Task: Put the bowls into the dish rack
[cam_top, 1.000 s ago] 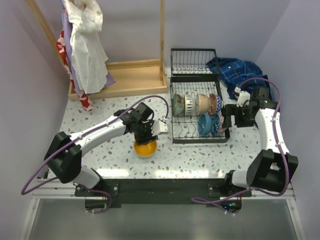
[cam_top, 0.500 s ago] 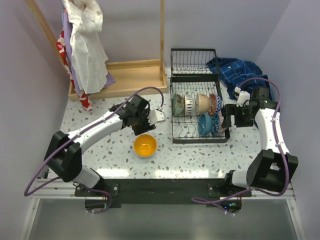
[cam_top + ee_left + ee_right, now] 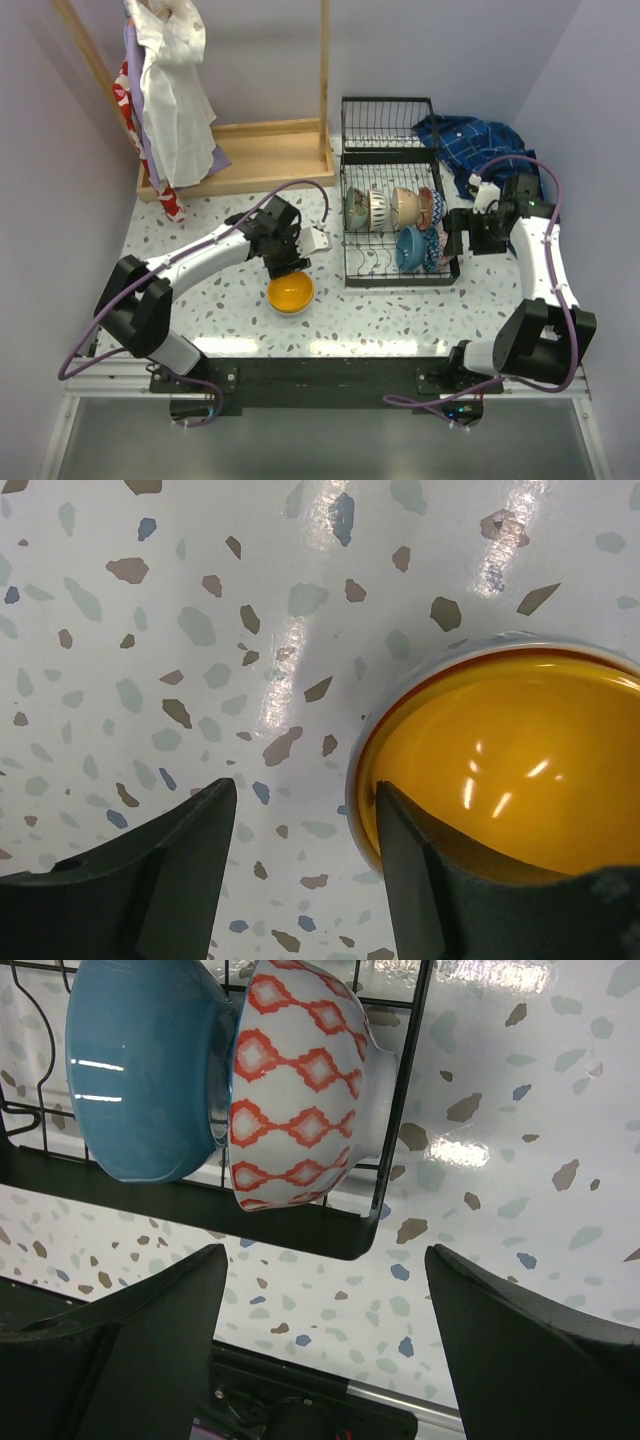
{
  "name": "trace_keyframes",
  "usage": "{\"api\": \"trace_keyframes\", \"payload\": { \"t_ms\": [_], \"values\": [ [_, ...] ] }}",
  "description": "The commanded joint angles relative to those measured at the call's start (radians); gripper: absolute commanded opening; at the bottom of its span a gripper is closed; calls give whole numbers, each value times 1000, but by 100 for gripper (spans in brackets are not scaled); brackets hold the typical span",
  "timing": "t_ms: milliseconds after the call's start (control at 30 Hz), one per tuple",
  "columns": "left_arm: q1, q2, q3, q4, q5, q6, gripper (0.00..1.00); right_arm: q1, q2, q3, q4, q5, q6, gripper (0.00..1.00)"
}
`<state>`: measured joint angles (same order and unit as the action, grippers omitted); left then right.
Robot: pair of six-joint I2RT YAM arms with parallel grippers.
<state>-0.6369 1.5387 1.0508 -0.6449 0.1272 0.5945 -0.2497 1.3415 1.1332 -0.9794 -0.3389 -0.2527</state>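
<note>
A yellow bowl point(image 3: 291, 292) sits upright on the speckled table, left of the black wire dish rack point(image 3: 349, 232). My left gripper point(image 3: 287, 263) hangs open over the bowl's far rim. In the left wrist view the yellow bowl point(image 3: 510, 760) fills the right side, and the left gripper point(image 3: 305, 790) has one finger point(image 3: 450, 900) over the rim and the other over bare table. The rack holds several bowls on edge, among them a teal one point(image 3: 140, 1070) and a red-orange patterned one point(image 3: 300, 1080). My right gripper point(image 3: 325, 1252) is open and empty beside the rack's near right corner point(image 3: 458, 240).
A wooden-framed clothes stand point(image 3: 250, 155) with hanging cloths point(image 3: 170, 90) fills the back left. A blue checked cloth point(image 3: 470, 140) lies behind the rack on the right. The rack's wire end panel point(image 3: 385, 122) stands at its far end. The table's front edge runs just below the yellow bowl.
My left gripper drew back from over the yellow bowl toward the far side, then came part of the way back to its rim. The bowl and the right arm stayed put.
</note>
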Motion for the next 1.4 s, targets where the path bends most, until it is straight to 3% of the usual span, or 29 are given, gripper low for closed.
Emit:
{"api": "trace_keyframes", "payload": {
  "t_ms": [0, 200, 367, 500, 600, 800, 1033, 1167, 1367],
  "values": [
    [0, -17, -3, 27, 14, -7, 63, 3, 5, 16, 8, 5, 3, 85],
    [0, -15, -43, 60, 23, -10, 64, 4, 45, 48, 2, -14, 29, 85],
    [0, -32, 18, 30, 23, -22, 64, 3, 53, 62, -1, -25, 29, 84],
    [-1, -64, 54, 21, 29, -32, 64, 20, -23, 62, -15, -112, -75, 85],
    [0, -68, 58, 10, 15, -12, 64, 81, -164, 34, -18, -205, -248, 85],
    [11, -52, 32, 42, 2, 2, 64, 234, -292, 60, -146, -354, -506, 82],
    [34, -38, -1, 73, 3, 18, 63, 410, -387, 63, -114, -414, -554, 79],
    [46, -38, -21, 85, 22, 14, 63, 532, -342, 103, -44, -385, -517, 78],
    [57, -98, 6, 74, 40, -22, 63, 832, -285, 157, 92, -267, -444, 77]
  ]
}}
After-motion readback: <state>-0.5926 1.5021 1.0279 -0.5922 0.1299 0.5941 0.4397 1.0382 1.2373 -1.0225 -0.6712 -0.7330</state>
